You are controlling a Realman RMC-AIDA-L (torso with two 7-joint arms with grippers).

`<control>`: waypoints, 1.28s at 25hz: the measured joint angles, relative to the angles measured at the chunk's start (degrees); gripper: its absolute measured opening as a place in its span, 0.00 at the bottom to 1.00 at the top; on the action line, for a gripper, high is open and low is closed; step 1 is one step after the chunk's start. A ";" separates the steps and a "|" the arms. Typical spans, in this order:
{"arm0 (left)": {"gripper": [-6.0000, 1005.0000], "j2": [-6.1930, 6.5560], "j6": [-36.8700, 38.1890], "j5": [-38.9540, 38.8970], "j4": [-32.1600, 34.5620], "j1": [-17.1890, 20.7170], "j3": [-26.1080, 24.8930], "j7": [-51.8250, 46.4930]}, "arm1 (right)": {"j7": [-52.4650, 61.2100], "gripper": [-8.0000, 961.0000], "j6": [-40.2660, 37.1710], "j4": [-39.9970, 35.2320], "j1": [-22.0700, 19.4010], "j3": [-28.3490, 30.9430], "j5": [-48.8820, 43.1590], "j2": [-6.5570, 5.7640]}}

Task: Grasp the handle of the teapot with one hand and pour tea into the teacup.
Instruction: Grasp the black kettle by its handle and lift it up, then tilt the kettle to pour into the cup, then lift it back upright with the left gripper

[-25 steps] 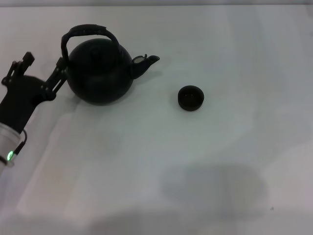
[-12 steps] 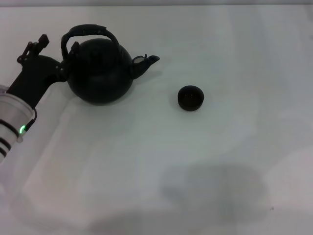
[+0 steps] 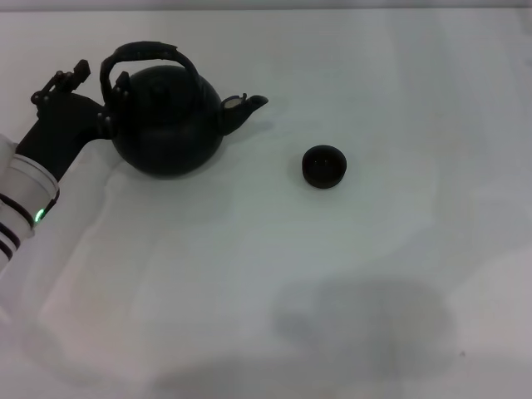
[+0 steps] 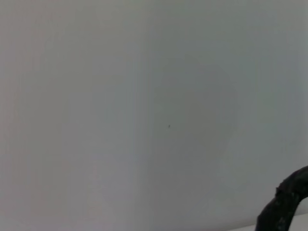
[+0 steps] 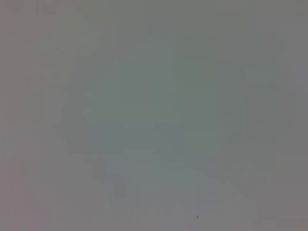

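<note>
Teapots counted: one teapot [image 3: 169,125], round and matte black, upright on the white table [image 3: 349,274].
Handles counted: one handle [image 3: 150,55], an arched bail standing up over the pot; a rough dark strip of it shows at the edge of the left wrist view [image 4: 285,202].
Teacups counted: one teacup [image 3: 323,166], small, black, upright.
Grippers in view: one, the left gripper [image 3: 104,96].
Left gripper, position: at the teapot's side opposite the spout, level with the foot of the handle.
Left gripper, opening: fingers spread, one finger [image 3: 121,86] against the handle's base, the other [image 3: 73,76] out clear of the pot.
Left gripper, contents: nothing gripped; handle not clamped.
Teapot relative to gripper: directly beside it, touching or nearly so; contact cannot be confirmed.
Spout: points away from the gripper, toward the teacup.
Teacup relative to gripper: well apart, beyond the teapot on the spout side.
Right gripper: not seen in any view.
</note>
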 joint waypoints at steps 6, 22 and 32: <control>0.45 -0.01 1.36 0.12 0.12 0.14 0.01 0.18 | 0.04 0.87 0.36 0.14 0.04 0.02 0.06 -0.09; 0.11 0.16 4.00 -0.21 1.21 -0.08 -0.01 -1.21 | 0.08 0.87 0.40 1.23 -0.31 0.33 0.08 -0.07; 0.11 0.65 8.66 1.02 10.78 -4.97 1.23 -9.46 | 0.21 0.87 0.18 1.32 -0.30 0.40 0.08 0.03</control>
